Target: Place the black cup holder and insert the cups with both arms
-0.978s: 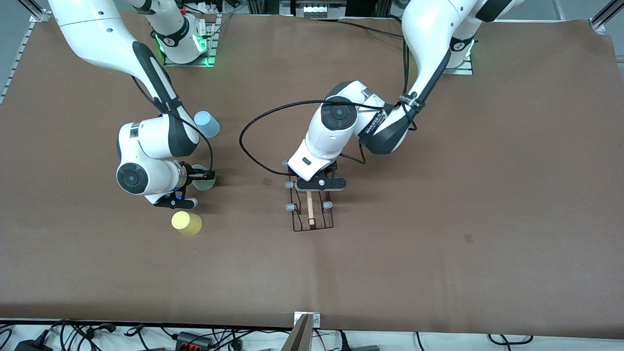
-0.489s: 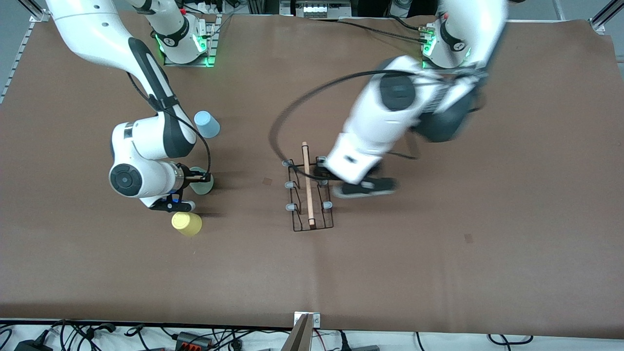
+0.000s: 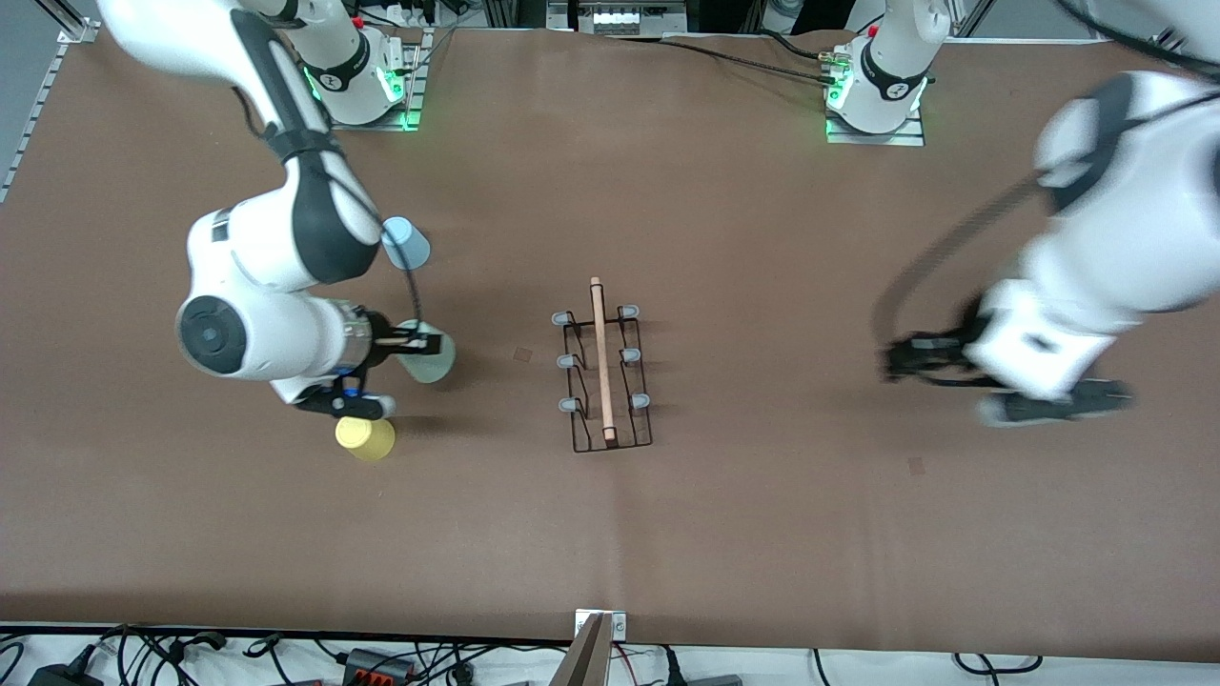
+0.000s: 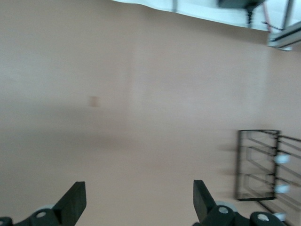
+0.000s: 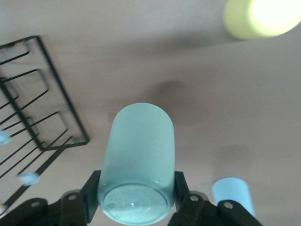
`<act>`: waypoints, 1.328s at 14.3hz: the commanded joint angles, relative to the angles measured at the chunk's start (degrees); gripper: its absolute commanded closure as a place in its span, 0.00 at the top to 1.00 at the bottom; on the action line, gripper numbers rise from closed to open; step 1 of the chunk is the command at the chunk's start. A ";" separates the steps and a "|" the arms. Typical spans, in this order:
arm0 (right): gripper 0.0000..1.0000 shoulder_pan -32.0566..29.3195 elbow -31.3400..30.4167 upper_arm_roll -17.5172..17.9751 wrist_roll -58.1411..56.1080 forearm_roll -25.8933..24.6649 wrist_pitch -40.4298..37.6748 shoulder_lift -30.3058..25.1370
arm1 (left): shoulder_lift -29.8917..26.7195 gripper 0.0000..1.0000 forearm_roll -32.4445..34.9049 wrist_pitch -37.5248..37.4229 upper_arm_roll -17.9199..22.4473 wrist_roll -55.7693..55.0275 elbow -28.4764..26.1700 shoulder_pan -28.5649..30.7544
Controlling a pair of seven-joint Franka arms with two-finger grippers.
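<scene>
The black cup holder (image 3: 605, 367) stands free mid-table, with its pale wooden rod on top and grey-blue pegs down both sides. It also shows in the left wrist view (image 4: 263, 165) and the right wrist view (image 5: 37, 103). My right gripper (image 3: 410, 351) (image 5: 136, 197) is shut on the mint green cup (image 3: 427, 354) (image 5: 138, 150), held tilted well above the table between the other cups and the holder. The yellow cup (image 3: 365, 438) (image 5: 261, 16) and the light blue cup (image 3: 405, 241) (image 5: 233, 195) rest on the table. My left gripper (image 3: 1053, 408) (image 4: 138, 202) is open and empty, over bare table at the left arm's end.
The brown mat (image 3: 762, 524) covers the table. A small dark mark (image 3: 522, 354) lies between the mint cup and the holder. Cables and a clamp (image 3: 596, 648) line the table edge nearest the front camera.
My left gripper let go of the cup holder and swung away toward the left arm's end of the table. My right gripper lifted the mint green cup and moved it toward the holder.
</scene>
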 commanded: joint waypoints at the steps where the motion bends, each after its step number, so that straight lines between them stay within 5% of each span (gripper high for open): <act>1: 0.28 4.94 3.95 -0.45 6.65 0.96 -0.87 0.66 | -3.20 1.00 -0.35 -1.78 -0.75 7.24 -1.65 4.63; 15: 0.28 15.50 6.34 -0.36 19.95 3.42 4.05 5.49 | -5.84 1.00 -0.18 -6.09 -0.40 10.76 -1.91 13.59; 19: 0.28 15.85 6.25 -0.44 20.12 3.24 5.27 7.86 | -15.22 1.00 -0.44 -3.99 1.01 10.59 -13.03 11.58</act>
